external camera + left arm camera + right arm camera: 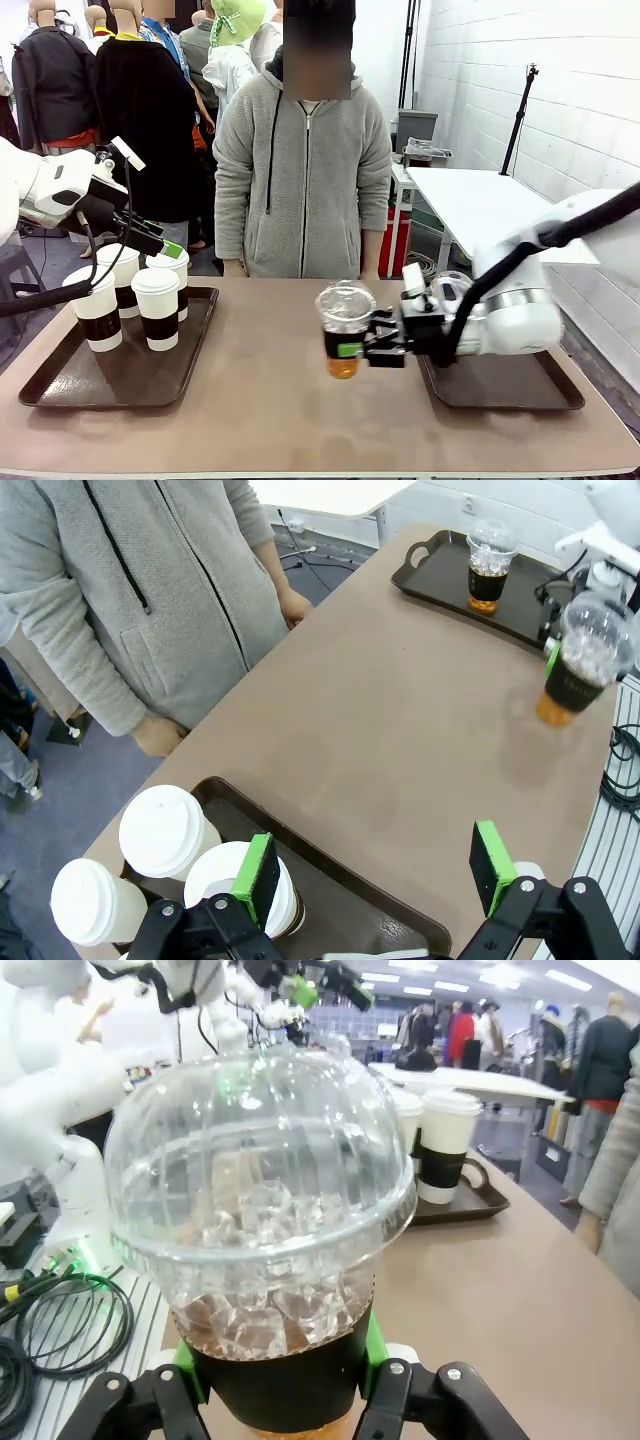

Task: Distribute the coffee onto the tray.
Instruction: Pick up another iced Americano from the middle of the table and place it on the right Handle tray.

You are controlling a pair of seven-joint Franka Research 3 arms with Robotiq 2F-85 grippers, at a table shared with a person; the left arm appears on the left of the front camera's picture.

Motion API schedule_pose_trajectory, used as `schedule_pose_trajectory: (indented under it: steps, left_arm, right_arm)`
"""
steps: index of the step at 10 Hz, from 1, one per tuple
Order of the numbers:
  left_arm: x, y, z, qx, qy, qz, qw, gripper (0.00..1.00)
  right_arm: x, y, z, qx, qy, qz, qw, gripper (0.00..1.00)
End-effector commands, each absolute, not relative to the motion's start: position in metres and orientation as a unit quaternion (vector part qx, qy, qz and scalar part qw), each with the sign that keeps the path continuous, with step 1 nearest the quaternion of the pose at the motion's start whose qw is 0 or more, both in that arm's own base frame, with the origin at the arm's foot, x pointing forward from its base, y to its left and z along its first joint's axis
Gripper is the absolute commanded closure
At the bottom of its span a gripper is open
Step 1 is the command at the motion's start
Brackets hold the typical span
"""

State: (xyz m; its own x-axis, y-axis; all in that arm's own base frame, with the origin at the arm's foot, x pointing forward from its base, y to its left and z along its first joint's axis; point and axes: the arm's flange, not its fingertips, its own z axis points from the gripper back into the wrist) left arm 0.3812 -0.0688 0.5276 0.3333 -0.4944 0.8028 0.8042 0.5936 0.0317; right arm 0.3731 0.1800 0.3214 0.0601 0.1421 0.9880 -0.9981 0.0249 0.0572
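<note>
Over the middle of the table (270, 400), the right hand (362, 347) is clenched on an iced coffee cup (344, 330), its green pads pressed against the black band low on the cup's sides — a grip below the dome lid, presumably so the clear plastic is not crushed and the drink stays upright. The cup looks to hang just clear of the table, between the two trays. A second iced coffee (487, 568) stands on the right tray (560, 396), at its far end. On the left tray (60, 385) the white lidded paper cups (157, 307) with black sleeves are bunched toward the far end, leaving its near part bare; the carried cup looks meant for the right tray, beside the other iced coffee. The left hand (375, 868) hovers above those paper cups with its pads spread wide and nothing between them — apparently waiting. A person in a grey hoodie (300, 170) stands at the far side, hands low at the table edge.
</note>
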Motion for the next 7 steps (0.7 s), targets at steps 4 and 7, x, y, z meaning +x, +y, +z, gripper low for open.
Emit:
schedule_pose_trajectory:
  steps: [4,7]
  left_arm:
    - [0.384,-0.067,0.524,-0.195,-0.41,-0.419,0.787,0.0]
    - [0.384,-0.067,0.524,-0.195,-0.41,-0.419,0.787,0.0]
  right_arm:
    - [0.372,0.084,0.332,0.473,-0.432,0.508,0.576,0.34]
    - [0.383,0.076,0.325,0.457,-0.434,0.514,0.581,0.34]
